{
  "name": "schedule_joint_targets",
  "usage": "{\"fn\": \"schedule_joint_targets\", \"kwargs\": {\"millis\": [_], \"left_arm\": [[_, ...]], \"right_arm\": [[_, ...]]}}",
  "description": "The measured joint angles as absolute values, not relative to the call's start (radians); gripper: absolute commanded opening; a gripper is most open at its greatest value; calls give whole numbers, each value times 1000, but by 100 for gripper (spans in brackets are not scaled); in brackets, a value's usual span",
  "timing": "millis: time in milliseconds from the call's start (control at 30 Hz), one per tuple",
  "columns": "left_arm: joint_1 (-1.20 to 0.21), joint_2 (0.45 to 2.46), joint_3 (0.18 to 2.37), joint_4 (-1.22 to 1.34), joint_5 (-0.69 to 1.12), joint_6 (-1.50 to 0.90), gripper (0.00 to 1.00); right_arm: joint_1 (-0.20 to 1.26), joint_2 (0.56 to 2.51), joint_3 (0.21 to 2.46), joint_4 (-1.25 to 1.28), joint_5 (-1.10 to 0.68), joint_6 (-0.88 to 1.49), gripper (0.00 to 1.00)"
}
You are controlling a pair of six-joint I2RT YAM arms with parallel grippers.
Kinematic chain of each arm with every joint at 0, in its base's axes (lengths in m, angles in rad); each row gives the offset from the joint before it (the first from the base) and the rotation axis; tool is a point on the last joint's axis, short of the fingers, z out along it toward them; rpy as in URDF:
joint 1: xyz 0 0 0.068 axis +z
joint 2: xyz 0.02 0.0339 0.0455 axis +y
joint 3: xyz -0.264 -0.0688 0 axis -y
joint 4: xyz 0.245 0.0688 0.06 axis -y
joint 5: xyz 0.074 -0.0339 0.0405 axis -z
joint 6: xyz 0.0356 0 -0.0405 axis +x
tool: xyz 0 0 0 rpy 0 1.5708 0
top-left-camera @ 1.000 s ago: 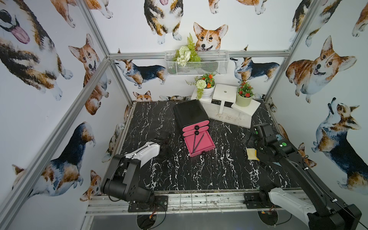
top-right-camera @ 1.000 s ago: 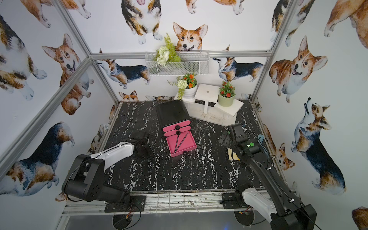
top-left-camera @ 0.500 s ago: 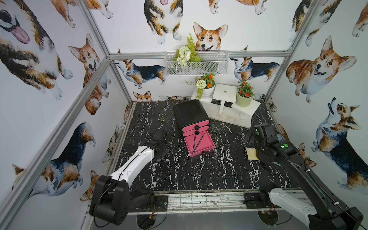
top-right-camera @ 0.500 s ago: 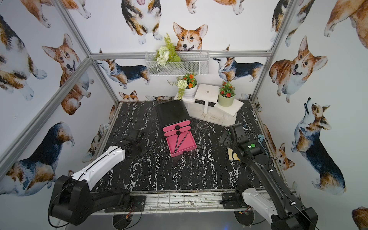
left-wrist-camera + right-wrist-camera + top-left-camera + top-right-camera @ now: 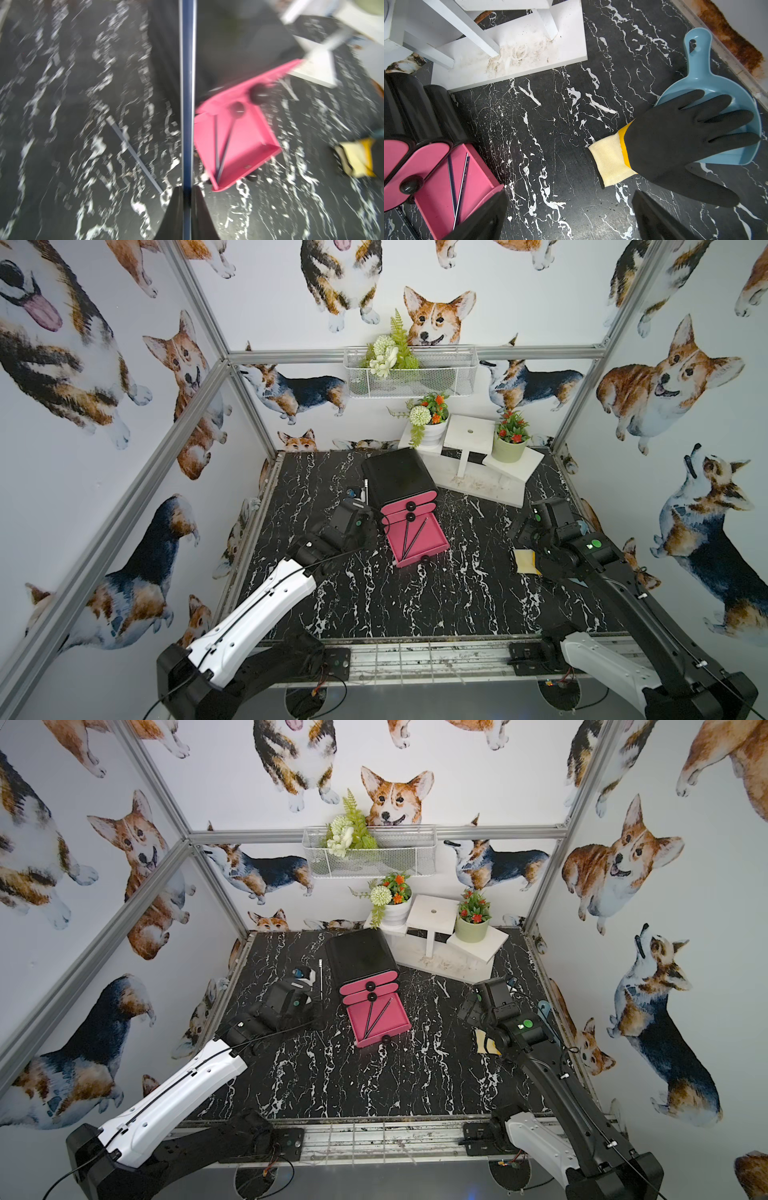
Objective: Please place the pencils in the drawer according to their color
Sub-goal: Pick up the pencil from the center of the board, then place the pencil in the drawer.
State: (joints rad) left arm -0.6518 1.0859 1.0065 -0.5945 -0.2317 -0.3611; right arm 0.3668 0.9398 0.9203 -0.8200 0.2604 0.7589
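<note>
A black cabinet (image 5: pixel 397 477) with pink fronts stands mid-table, its lowest pink drawer (image 5: pixel 434 537) pulled open. Two dark pencils (image 5: pixel 453 187) lie in the drawer (image 5: pixel 475 180). My left gripper (image 5: pixel 187 189) is shut on a dark blue pencil (image 5: pixel 187 83) that sticks straight out ahead of the jaws. In both top views that gripper (image 5: pixel 307 979) hovers just left of the cabinet. Another dark pencil (image 5: pixel 135 155) lies on the marble beside the drawer (image 5: pixel 249 145). My right gripper (image 5: pixel 569 196) is open and holds nothing, right of the drawer.
A black glove with a yellow cuff (image 5: pixel 675 149) lies partly over a blue scoop (image 5: pixel 708 87) near the right wall. A white stand (image 5: pixel 473 481) with two flower pots sits at the back right. A wire basket (image 5: pixel 411 375) hangs on the back wall.
My left arm has moved, carrying the pencil a little closer to the cabinet's left side. The right arm has barely moved.
</note>
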Motion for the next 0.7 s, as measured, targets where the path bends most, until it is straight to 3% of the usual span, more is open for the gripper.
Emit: {"fn": "schedule_joint_targets", "kwargs": {"millis": [233, 700], "left_arm": [[-786, 1246, 1089, -566, -143, -199, 0], [-829, 1557, 1179, -573, -80, -67, 0]], "right_arm": [[367, 930, 918, -820, 260, 764, 100], [367, 915, 916, -822, 261, 767, 99]]}}
